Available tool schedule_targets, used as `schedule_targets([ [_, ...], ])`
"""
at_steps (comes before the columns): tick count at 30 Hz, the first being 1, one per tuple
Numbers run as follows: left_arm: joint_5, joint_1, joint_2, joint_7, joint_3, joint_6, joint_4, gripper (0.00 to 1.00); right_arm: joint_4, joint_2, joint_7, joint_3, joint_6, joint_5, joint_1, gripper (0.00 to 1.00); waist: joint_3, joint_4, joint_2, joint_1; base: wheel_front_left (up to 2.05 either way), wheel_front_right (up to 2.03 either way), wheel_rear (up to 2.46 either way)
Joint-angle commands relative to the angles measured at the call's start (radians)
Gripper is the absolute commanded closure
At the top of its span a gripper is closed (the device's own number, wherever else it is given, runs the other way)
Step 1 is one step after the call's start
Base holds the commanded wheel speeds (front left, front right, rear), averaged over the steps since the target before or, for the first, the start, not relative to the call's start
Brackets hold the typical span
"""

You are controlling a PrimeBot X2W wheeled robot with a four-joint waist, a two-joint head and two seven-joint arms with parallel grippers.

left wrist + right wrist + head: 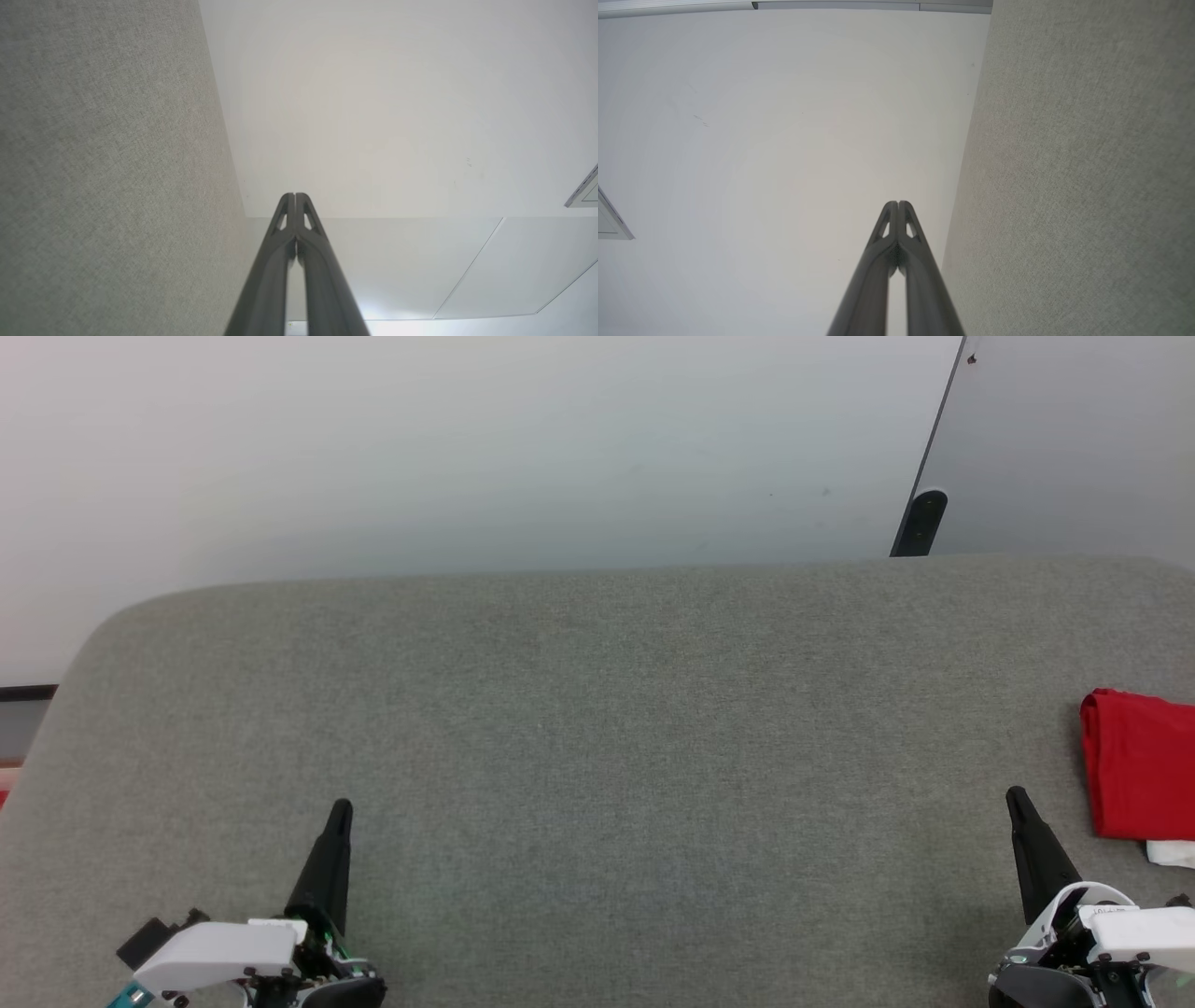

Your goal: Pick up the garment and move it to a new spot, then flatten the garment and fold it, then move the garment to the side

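Garment [1139,765] lies folded on bench [597,728], just right of your right hand [1016,795], well right of left hand [341,805]. Both hands pressed together, empty. Set-aside step looks done; next, hold clear.

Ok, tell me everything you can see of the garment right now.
The garment is soft red cloth, folded into a compact, smooth block with a rounded fold along its left side. It lies flat on the grey fabric surface at the far right of the head view, partly cut off by the picture's edge. A scrap of white shows at its near corner; no lettering is visible. Nothing grips it: the right gripper is shut, just to its left and apart from it.
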Motion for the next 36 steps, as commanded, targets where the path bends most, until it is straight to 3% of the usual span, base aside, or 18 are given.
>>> schedule_targets([
  [1, -0.003, -0.011, 0.0, 0.003, 0.002, -0.006, 0.001, 1.0, 0.0, 0.003, 0.001, 0.001, -0.001, 0.003, -0.003, 1.0, 0.0, 0.0, -0.0001, 0.0, 0.0, 0.0, 0.0],
  [36, -0.003, -0.011, 0.0, 0.003, 0.002, -0.006, 0.001, 1.0, 0.0, 0.003, 0.0, 0.001, -0.001, 0.004, -0.003, 1.0, 0.0, 0.0, -0.0001, 0.0, 0.0, 0.0, 0.0],
])
